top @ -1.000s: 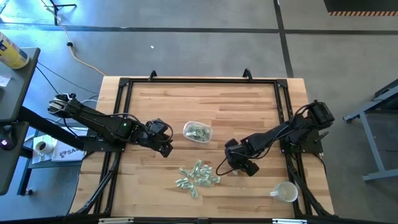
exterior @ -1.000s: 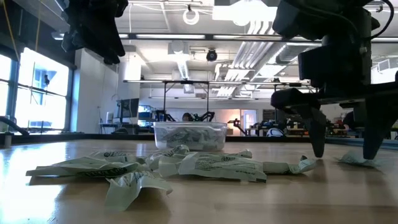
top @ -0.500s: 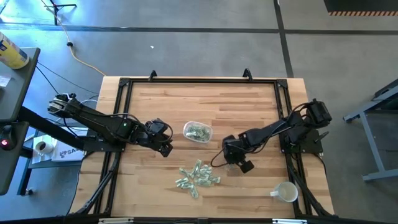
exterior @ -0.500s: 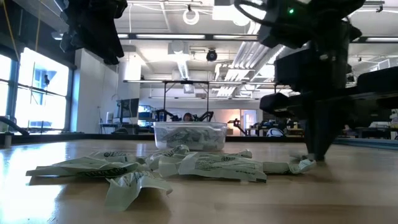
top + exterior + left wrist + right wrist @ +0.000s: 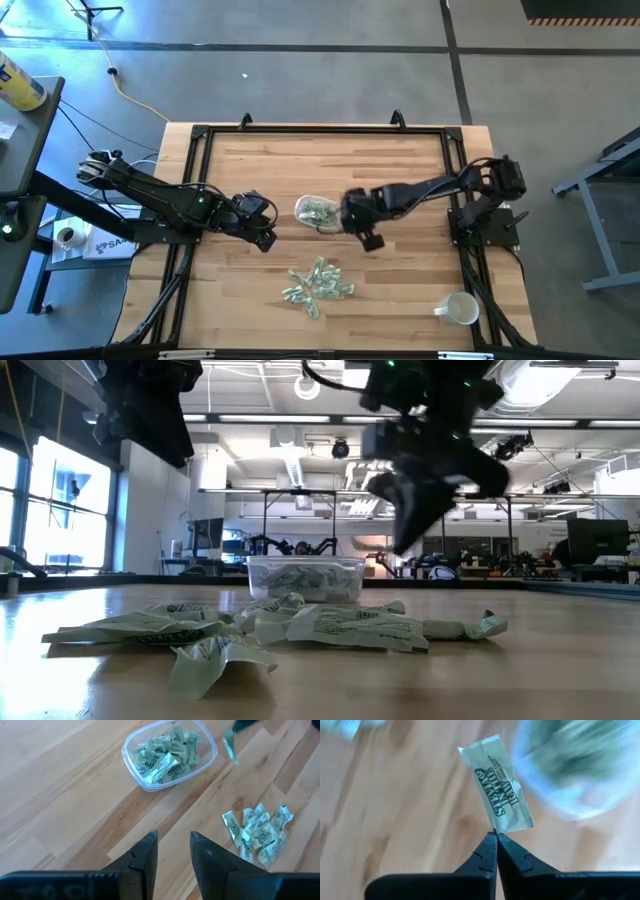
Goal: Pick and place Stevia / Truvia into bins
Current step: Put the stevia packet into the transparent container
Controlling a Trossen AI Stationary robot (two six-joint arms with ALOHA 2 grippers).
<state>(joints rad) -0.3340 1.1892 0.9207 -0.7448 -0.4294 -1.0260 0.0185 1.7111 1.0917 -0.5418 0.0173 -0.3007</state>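
Stevia sachet (image 5: 496,790) is pinched by one short edge between the closed tips of the right gripper (image 5: 496,838); the rest of the packet sticks out past the fingertips, long axis roughly in line with the fingers, printed face toward the wrist camera. The bit inside the pinch is hidden.

Right gripper (image 5: 352,216) is up off the bench, near its middle, at the right-hand rim of the clear bowl (image 5: 299,206). In the high view the held sachet can't be made out under the gripper. In the left wrist view it shows as a small blurred green strip (image 5: 230,746) hanging beside the bowl (image 5: 207,742), with the gripper itself mostly cut off by the frame edge. In the right wrist view the bowl (image 5: 580,770) is only a smear (contents unreadable).

Bowl already holds a heap of sachets (image 5: 167,752). A loose pile of sachets (image 5: 318,281) lies on the wood toward the front edge, well apart from the bowl; orientations mixed, several crumpled.

Left gripper (image 5: 266,237) hangs idle left of the bowl, fingers (image 5: 145,855) parted with a narrow gap, nothing between them.

White mug (image 5: 458,309) sits near the front right corner.
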